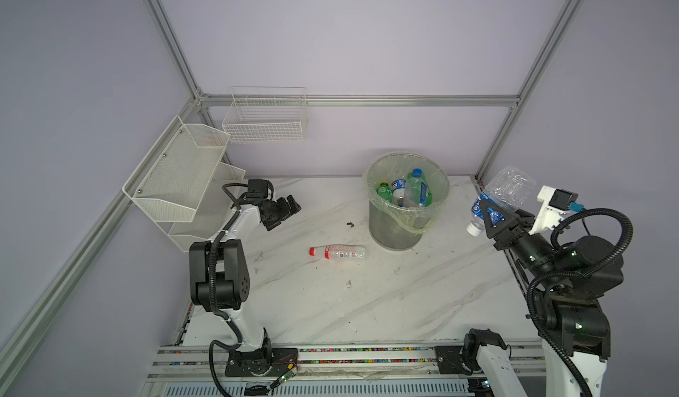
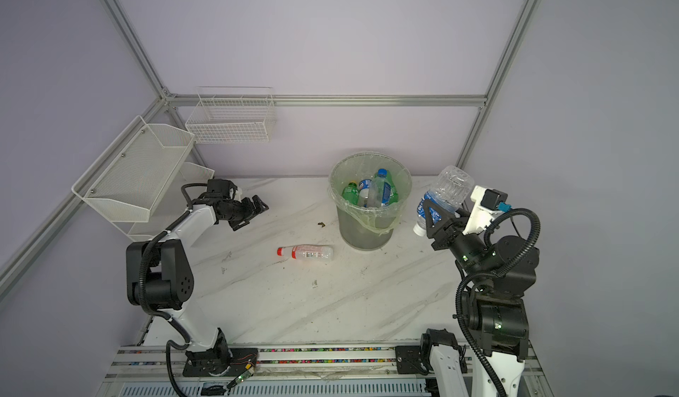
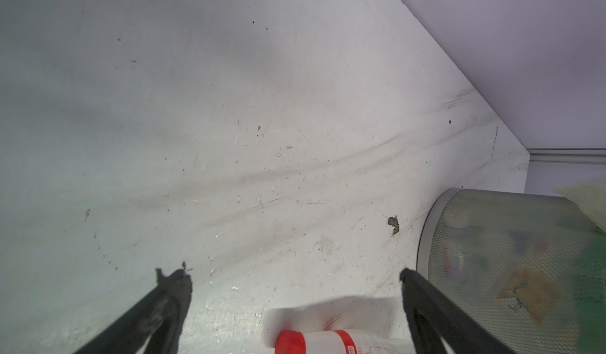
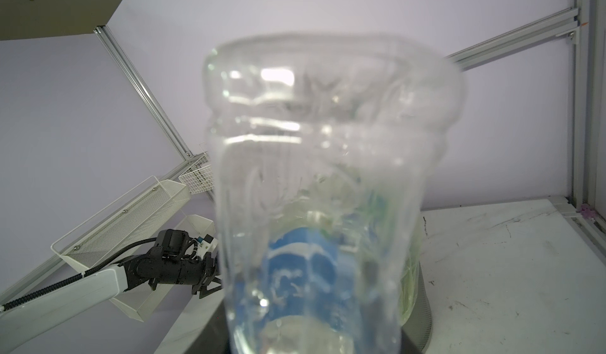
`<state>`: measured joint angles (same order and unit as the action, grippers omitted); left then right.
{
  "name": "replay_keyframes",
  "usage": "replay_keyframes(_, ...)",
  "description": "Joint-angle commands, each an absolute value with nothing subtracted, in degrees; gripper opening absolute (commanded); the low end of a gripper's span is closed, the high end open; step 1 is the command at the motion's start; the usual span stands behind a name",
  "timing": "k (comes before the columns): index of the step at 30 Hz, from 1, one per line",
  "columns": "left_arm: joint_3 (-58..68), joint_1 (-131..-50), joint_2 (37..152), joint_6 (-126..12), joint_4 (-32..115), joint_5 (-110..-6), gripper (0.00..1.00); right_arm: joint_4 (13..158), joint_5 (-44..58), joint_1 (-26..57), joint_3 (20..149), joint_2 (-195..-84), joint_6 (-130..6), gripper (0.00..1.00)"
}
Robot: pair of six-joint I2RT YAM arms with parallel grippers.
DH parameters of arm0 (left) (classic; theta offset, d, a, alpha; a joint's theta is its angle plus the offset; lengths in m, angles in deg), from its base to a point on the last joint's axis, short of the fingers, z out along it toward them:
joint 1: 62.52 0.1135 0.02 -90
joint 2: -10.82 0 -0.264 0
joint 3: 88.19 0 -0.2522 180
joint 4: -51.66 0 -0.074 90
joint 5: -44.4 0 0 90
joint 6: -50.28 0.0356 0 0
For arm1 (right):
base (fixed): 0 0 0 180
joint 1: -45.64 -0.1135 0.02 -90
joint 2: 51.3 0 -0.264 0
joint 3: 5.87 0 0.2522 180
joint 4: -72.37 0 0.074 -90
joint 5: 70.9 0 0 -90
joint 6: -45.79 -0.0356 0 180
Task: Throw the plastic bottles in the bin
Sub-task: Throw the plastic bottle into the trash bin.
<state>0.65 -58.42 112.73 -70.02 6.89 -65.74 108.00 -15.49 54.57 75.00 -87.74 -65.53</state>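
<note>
Bin (image 1: pixel 389 229): grey mesh bucket, bag-lined, holds at least three bottles (image 1: pixel 417 189) | Desk (image 1: pixel 330 303): marbled white, carries one red-capped clear bottle (image 1: pixel 338 252) lying flat | Right fingers (image 1: pixel 492 217): grip one ribbed clear bottle (image 1: pixel 509 185) near bin | Left fingers (image 1: pixel 292 206): wide apart, empty

Several bottles (image 1: pixel 417 191) in bin (image 1: pixel 393 231), lone bottle (image 1: pixel 340 252) on table (image 1: pixel 367 310) front-left.

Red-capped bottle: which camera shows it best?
Both top views: the red-capped bottle lies there whole, on its side. Left wrist view catches only its cap end; right wrist view misses it.
</note>
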Motion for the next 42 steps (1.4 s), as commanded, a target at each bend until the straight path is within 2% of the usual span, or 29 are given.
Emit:
replay_keyframes(1,-4.0,-58.1,112.7,-68.9,7.4,-65.8,1.0,106.8,-18.2,54.3,75.8,-90.9,-66.7,0.39)
replay_keyframes(10,-4.0,-58.2,113.3,-68.6,7.4,-65.2,1.0,105.5,-15.6,51.8,86.8,-105.8,-69.5,0.39)
replay_keyframes(16,-4.4,-58.2,113.5,-67.9,6.8,-64.1,1.0,107.4,2.8,32.9,93.6,-116.3,-68.8,0.39)
replay_keyframes(19,-4.5,-58.2,113.7,-67.8,6.5,-63.9,1.0,108.0,9.1,27.7,97.1,-122.6,-68.6,0.41)
replay_keyframes(20,-4.5,-58.2,113.7,-67.8,6.5,-63.9,1.0,109.0,11.0,26.4,99.5,-125.4,-68.8,0.44)
replay_keyframes(21,-4.5,-58.2,113.8,-67.8,6.5,-64.0,1.0,110.2,12.5,25.3,102.4,-128.8,-68.3,0.55)
replay_keyframes(23,-4.7,-58.2,114.0,-67.6,6.4,-63.8,1.0,115.4,17.4,23.9,110.5,-136.3,-67.9,0.97)
replay_keyframes(24,-4.9,-58.2,114.1,-67.6,6.3,-63.8,1.0,118.3,20.2,23.7,114.5,-138.9,-67.9,0.97)
replay_keyframes(28,-5.1,-58.2,113.8,-67.3,5.7,-63.6,1.0,114.2,24.3,23.2,113.9,-134.4,-68.0,0.97)
replay_keyframes(31,-5.2,-58.2,113.8,-67.3,5.7,-63.7,1.0,117.7,25.9,23.2,113.0,-131.8,-67.9,0.97)
replay_keyframes(36,-5.7,-58.2,114.3,-67.9,5.8,-65.0,1.0,113.6,25.5,23.2,100.1,-122.0,-70.1,0.97)
replay_keyframes(42,-4.4,-58.2,113.3,-68.1,6.4,-64.2,1.0,114.5,26.9,23.2,90.9,-115.6,-71.3,0.97)
